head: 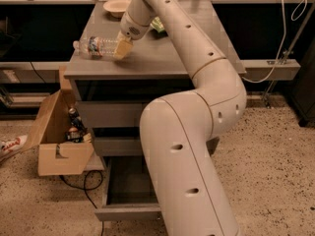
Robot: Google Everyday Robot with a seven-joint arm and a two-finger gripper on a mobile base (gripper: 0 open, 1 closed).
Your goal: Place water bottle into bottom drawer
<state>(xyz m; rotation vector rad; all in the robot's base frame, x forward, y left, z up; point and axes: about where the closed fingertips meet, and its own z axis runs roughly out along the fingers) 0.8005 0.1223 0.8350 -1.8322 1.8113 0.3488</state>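
My gripper is down at the left front part of the table, right at the butt end of the water bottle. Its yellowish tip overlaps that end of the bottle, but from this angle I cannot tell whether the gripper is spread, closed, or actually pinching it.

The bottle lies on its side on the table top, white cap pointing left, near the left edge. It has a dark band around its middle; I can't read any writing on it.

The arm fills much of my view. A thick cream link rises from the bottom foreground to a bend in front of the table's right side. A slimmer link then runs up and to the left over the table top. Near the far edge the wrist turns down and forward to the gripper.

Behind the gripper a pale bowl sits at the back left of the table, and a green packet shows just beside the arm, partly hidden.

Below, the bottom drawer is pulled out, with the two upper drawers pushed in. An open cardboard box holding a few cans or bottles stands against the table's left side. A dark cable loops on the speckled floor beneath it, and a red-and-white shoe shows at the left edge.
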